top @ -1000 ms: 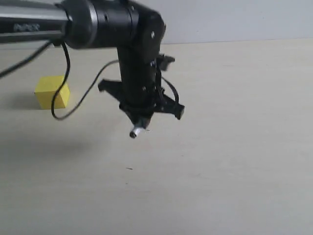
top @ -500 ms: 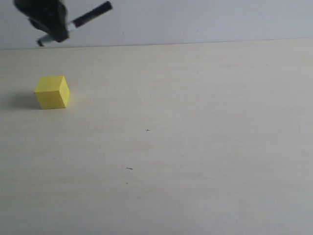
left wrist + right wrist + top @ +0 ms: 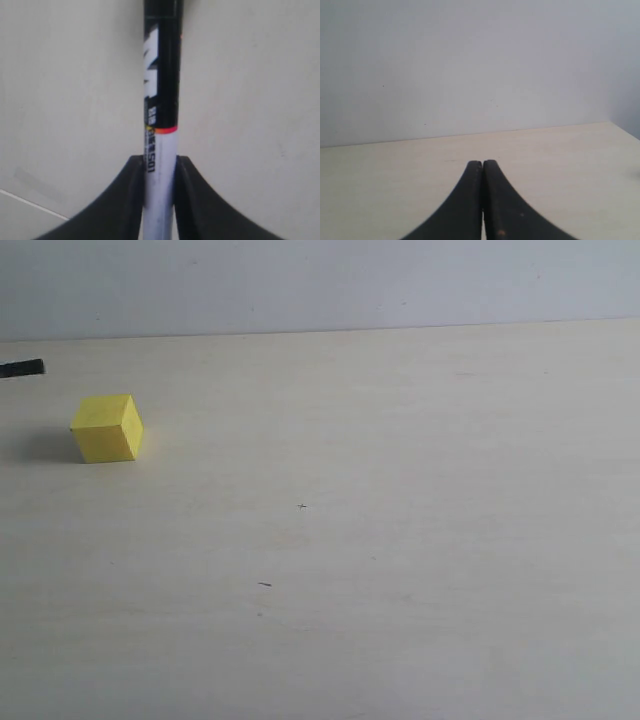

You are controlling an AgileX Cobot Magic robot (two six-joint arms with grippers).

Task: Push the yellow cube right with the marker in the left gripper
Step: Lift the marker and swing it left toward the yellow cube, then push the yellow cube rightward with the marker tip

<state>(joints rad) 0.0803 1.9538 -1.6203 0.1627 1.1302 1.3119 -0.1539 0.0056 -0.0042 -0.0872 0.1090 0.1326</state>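
The yellow cube (image 3: 106,427) rests on the pale table at the left of the exterior view. Only the marker's black cap tip (image 3: 24,368) pokes in at the left edge, behind and to the left of the cube and apart from it. The left arm itself is out of that view. In the left wrist view my left gripper (image 3: 160,165) is shut on the marker (image 3: 161,115), its white barrel clamped between both fingers and the black cap pointing away. The cube does not show there. My right gripper (image 3: 482,165) is shut on nothing.
The pale table (image 3: 400,540) stretches right of the cube, with a few tiny dark specks (image 3: 264,584) on it. A grey wall (image 3: 350,280) stands behind the table's far edge.
The left arm with the marker swung from the middle of the exterior view up and to the left, then out past the left edge; only the cap tip remains. The cube has not moved.
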